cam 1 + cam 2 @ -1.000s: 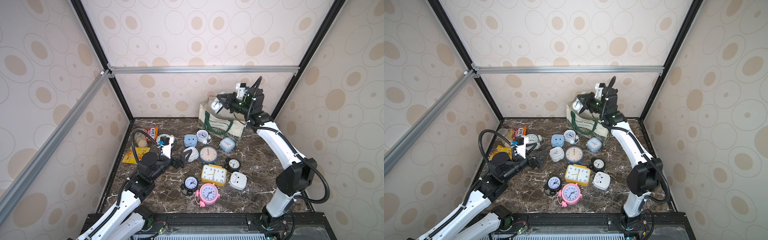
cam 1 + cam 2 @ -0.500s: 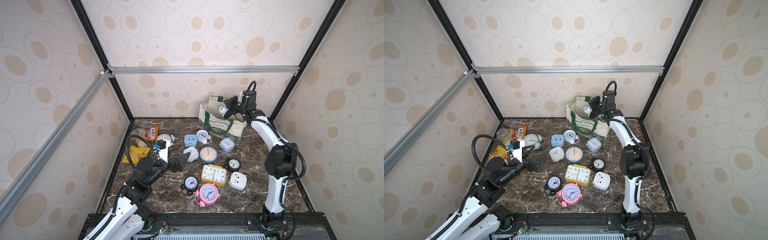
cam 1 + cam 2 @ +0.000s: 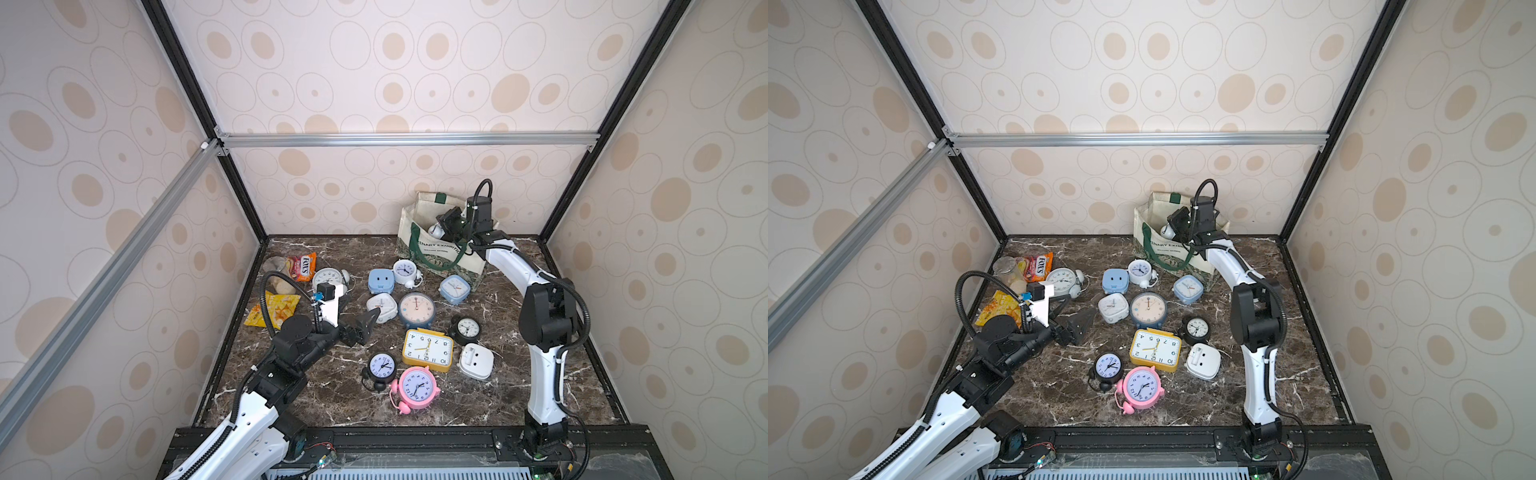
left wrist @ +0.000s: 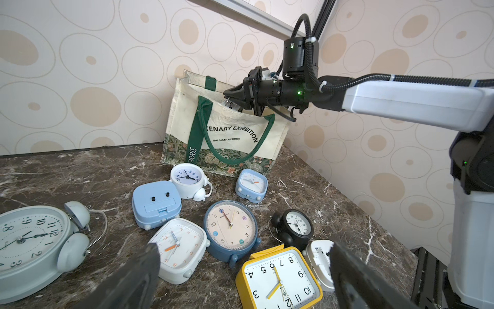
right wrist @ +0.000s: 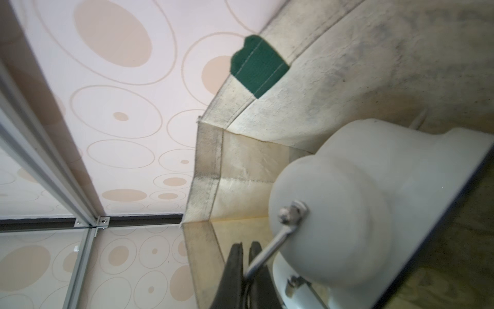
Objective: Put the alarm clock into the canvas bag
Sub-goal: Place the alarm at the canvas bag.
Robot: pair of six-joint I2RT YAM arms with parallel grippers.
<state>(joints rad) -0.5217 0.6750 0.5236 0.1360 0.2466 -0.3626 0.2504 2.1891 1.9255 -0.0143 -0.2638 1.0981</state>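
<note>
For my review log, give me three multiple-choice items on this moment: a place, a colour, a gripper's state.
1. Where is the white bell clock that the right gripper grips?
A. At the canvas bag's open top
B. Lying on the tabletop
C. Leaning on the back wall

2. What colour is the square clock with large numerals?
A. Red
B. Yellow
C. Green

3. How is the left gripper?
A. Shut on a clock
B. Shut, empty
C. Open, holding nothing

Answers:
1 A: the left wrist view shows it at the bag's mouth.
2 B: its case is yellow in both top views.
3 C: its jaws stand wide apart with nothing between them.
</note>
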